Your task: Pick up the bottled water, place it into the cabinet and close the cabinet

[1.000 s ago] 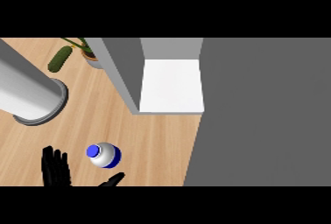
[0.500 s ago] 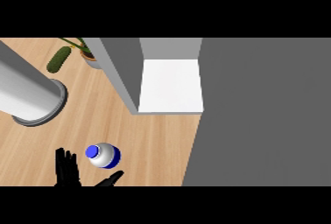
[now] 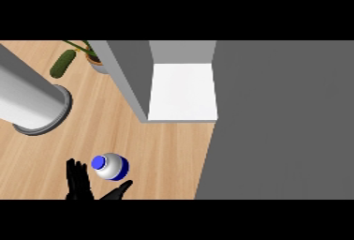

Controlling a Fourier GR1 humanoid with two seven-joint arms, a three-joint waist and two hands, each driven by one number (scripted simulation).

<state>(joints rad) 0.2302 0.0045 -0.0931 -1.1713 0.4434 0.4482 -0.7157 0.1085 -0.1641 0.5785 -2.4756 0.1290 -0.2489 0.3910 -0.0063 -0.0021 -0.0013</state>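
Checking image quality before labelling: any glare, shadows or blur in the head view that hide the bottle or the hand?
Head view: even, flat light, no glare. No cast shadow shows under the bottled water, which is sharp, blue cap up. The hand is a black shape cut by the lower edge, fingers straight, thumb out. Cabinet interior reads plain white.

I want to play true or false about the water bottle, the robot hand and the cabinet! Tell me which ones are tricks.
1. The bottled water stands on the wooden counter. True.
2. The robot hand is holding the bottle. False: its fingers are straight, beside the bottle.
3. The bottle has a blue cap. True.
4. The bottle is inside the cabinet. False: it is on the counter, out in front.
5. The cabinet is open, showing a white shelf. True.
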